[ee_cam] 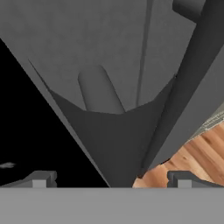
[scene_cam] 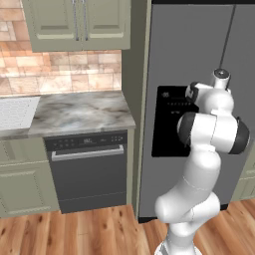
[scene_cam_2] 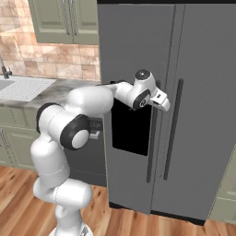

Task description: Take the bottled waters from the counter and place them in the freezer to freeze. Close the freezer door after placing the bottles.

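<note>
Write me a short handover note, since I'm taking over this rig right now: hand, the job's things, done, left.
Hand: open, empty, close to the long vertical handle of the tall narrow grey freezer door with the black dispenser panel.
Door: shut.
Grey-beige marbled counter: no bottles visible on the stretch in view.
Done: nothing visible.
Left: open the freezer, fetch both bottles, load them, close the door.

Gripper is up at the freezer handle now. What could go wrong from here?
The open gripper sits by the freezer door handle; closing off-centre, it may slip off the narrow bar. The neighbouring door's handle is close, so a finger could catch it. The door looks shut and the bottles are out of view.
</note>
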